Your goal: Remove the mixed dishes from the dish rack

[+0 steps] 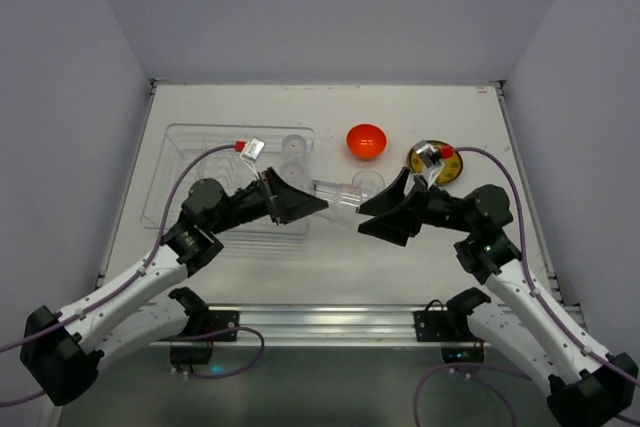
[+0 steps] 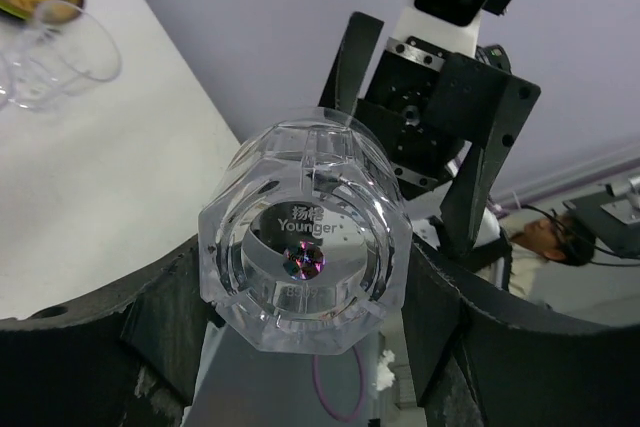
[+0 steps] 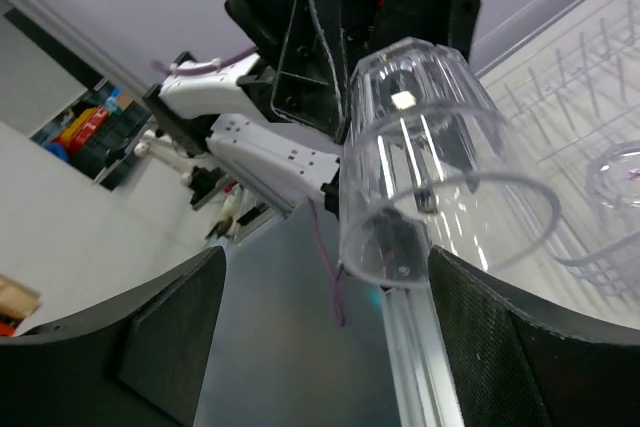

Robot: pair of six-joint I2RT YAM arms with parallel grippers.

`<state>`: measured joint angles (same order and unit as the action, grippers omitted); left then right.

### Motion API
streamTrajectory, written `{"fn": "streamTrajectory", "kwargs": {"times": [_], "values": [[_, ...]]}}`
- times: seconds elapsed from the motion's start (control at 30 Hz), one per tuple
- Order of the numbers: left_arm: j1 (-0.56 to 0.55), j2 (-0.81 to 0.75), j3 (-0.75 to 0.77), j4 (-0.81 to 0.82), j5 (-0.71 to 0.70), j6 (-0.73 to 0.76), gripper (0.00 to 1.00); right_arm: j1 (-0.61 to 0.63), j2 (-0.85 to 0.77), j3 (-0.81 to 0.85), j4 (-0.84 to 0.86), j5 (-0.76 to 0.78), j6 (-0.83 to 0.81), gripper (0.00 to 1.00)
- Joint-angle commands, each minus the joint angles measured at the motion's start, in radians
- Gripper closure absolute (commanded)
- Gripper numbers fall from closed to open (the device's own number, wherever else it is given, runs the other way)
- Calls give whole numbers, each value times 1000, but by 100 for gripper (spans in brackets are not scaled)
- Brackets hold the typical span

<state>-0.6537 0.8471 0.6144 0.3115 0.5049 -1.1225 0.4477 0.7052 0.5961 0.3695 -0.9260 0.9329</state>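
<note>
My left gripper [image 1: 315,205] is shut on the base of a clear drinking glass [image 1: 338,194], holding it level above the table with its mouth pointing right. In the left wrist view the glass's base [image 2: 303,239] sits between my fingers [image 2: 160,322]. My right gripper [image 1: 368,219] is open and faces the glass's mouth. In the right wrist view the glass [image 3: 430,147] reaches in between the wide-open fingers [image 3: 170,337], nearer the right one. The clear dish rack [image 1: 185,162] stands at the left with glasses [image 1: 295,147] in it. The orange bowl [image 1: 367,141] sits on the table.
A yellow patterned plate [image 1: 447,169] lies at the right, partly hidden by my right wrist. Another clear glass [image 1: 368,184] stands on the table behind the grippers, and shows in the left wrist view [image 2: 60,62]. The rack's ribs [image 3: 590,87] show in the right wrist view.
</note>
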Motion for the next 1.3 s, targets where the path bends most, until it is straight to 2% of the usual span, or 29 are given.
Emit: {"fn": "streamTrajectory", "kwargs": {"times": [0.0, 0.1, 0.2, 0.3, 0.37, 0.47, 0.5, 0.53, 0.57, 0.6, 0.63, 0.67, 0.7, 0.73, 0.77, 0.8, 0.83, 0.87, 0.97, 1.0, 1.1, 1.27], "values": [[-79, 38, -10, 285, 3, -106, 100, 52, 48, 24, 129, 19, 27, 18], [-113, 58, -48, 356, -32, -140, 100, 83, 74, 41, 126, 61, 7, 23], [-124, 61, -73, 374, -69, -143, 100, 108, 82, 39, 164, 59, 10, 38], [-124, 56, -100, 394, -89, -149, 100, 114, 77, 27, 180, 65, 7, 73], [-124, 55, -110, 403, -95, -149, 100, 114, 56, 16, 161, 88, -6, 100], [-124, 53, -110, 405, -98, -137, 100, 114, 21, 11, 141, 131, -29, 100], [-124, 47, -111, 399, -103, -117, 91, 114, 10, 16, 108, 144, -40, 100], [-124, 40, -110, 394, -114, -103, 80, 114, -10, 25, 86, 173, -58, 100], [-124, 34, -101, 359, -120, -86, 47, 114, -21, 33, 22, 191, -72, 100], [-124, 14, -88, 319, -132, -36, 29, 114, -33, 42, -24, 214, -89, 100], [-124, 3, -65, 252, -179, -1, 17, 114, -44, 69, -71, 257, -139, 100], [-123, -8, 2, 80, -218, 41, 1, 114, -67, 88, -207, 291, -173, 100], [-123, -32, 45, -21, -264, 144, 0, 114, -78, 109, -298, 327, -209, 100], [-123, -48, 91, -129, -384, 197, 0, 112, -90, 155, -382, 449, -268, 100], [-123, -63, 132, -310, -457, 242, 0, 111, -105, 183, -567, 516, -293, 100], [-123, -83, 203, -403, -517, 309, 0, 109, -104, 208, -654, 571, -313, 100], [-123, -133, 229, -467, -634, 340, 0, 96, -98, 264, -726, 608, -347, 100], [-123, -163, 246, -541, -672, 372, 0, 89, -87, 298, -868, 663, -364, 100], [-123, -291, 271, -626, -781, 461, 0, 53, -23, 402, -1100, 792, -423, 100], [-123, -340, 275, -646, -802, 493, 0, 30, 23, 425, -1148, 878, -436, 100], [-123, -365, 300, -721, -858, 567, 0, -140, 112, 493, -1248, 918, -471, 100], [-123, -261, 363, -882, -901, 658, 0, -358, 293, 623, -1333, 983, -509, 100]]}}
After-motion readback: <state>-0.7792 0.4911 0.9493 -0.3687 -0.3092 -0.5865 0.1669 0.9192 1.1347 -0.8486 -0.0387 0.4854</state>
